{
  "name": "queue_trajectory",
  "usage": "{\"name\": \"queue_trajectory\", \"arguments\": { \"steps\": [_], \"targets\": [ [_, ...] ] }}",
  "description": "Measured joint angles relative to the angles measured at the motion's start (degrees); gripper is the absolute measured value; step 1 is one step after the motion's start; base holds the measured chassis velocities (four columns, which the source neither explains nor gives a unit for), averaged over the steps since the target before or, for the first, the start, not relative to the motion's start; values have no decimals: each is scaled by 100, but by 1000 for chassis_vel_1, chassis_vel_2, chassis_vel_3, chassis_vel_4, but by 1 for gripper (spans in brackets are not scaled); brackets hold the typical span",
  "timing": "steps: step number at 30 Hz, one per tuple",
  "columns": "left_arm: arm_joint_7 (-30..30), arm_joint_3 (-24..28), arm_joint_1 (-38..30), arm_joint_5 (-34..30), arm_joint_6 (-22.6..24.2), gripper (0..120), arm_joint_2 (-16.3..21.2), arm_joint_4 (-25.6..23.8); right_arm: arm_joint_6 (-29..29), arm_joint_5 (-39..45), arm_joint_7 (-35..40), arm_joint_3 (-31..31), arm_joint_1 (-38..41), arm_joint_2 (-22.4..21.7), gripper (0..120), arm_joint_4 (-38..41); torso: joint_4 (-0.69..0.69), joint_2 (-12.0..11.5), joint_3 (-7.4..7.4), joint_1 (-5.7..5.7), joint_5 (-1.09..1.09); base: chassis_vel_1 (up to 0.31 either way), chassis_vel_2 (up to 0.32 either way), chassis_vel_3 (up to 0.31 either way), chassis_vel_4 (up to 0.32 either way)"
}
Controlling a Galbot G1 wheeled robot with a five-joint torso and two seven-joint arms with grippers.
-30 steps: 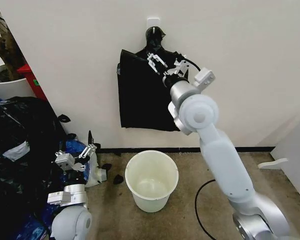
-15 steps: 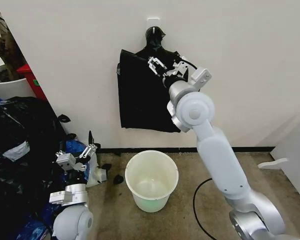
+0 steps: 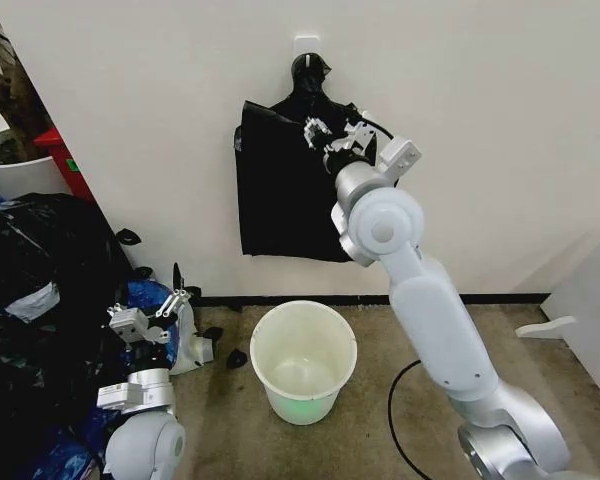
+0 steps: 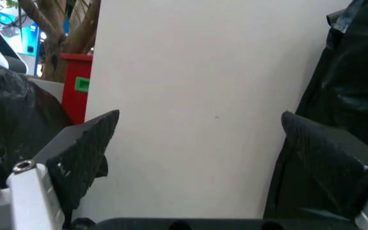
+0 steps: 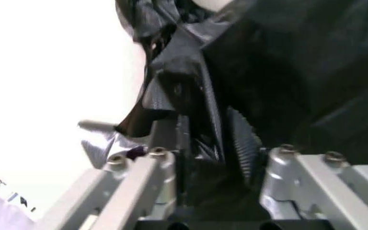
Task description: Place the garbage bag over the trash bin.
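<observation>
Your bin [image 3: 303,361] stands open on the floor with nothing inside, below the bag [image 3: 280,190] hanging at 12 o'clock. Your right gripper [image 3: 332,133] is closing on the bag's top fold. Your left gripper [image 3: 148,316] waits wide open at 8 o'clock, beside bulging black sacks [image 3: 35,290]

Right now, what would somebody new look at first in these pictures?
Probably the right claw, raised to the wall and closing on thin glossy black plastic from the flat bunch of black bags hanging on a hook there. Next, the small round cream-white plastic trash bin stands open and unlined on the floor below, and the left claw waits low beside the bulging black sacks.
</observation>
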Motion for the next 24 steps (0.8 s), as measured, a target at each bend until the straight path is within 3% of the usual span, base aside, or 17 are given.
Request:
{"name": "queue_trajectory", "arguments": {
  "steps": [6, 9, 14, 18, 24],
  "targets": [
    [-10, 0, 7, 2, -1, 100, 24, -13, 206, -114, -221, -20, -291, -20, 0, 204, 0, 0, 0, -1, 0, 0, 0, 0, 0],
    [-23, -11, 8, 0, -1, 100, 37, -20, 386, -206, -374, -65, -495, -58, 0, 360, 0, 0, 0, -1, 0, 0, 0, 0, 0],
    [-91, -57, 1, -31, -10, 100, 90, -25, 971, -765, -1021, -282, -1443, -283, 0, 899, 0, 0, -2, -1, -1, 0, 0, 0, 0],
    [-111, -37, -6, -37, -17, 100, 101, -10, 1382, -1304, -1405, -456, -2638, -394, 0, 1250, -2, 0, -2, -1, 0, 0, 0, 0, 0],
    [-107, 54, 6, -1, -18, 100, 58, -36, 1923, -2333, -1944, -704, -3691, -412, 0, 1280, 0, 0, -1, -1, -1, 0, 0, 0, 0]
  ]
}}
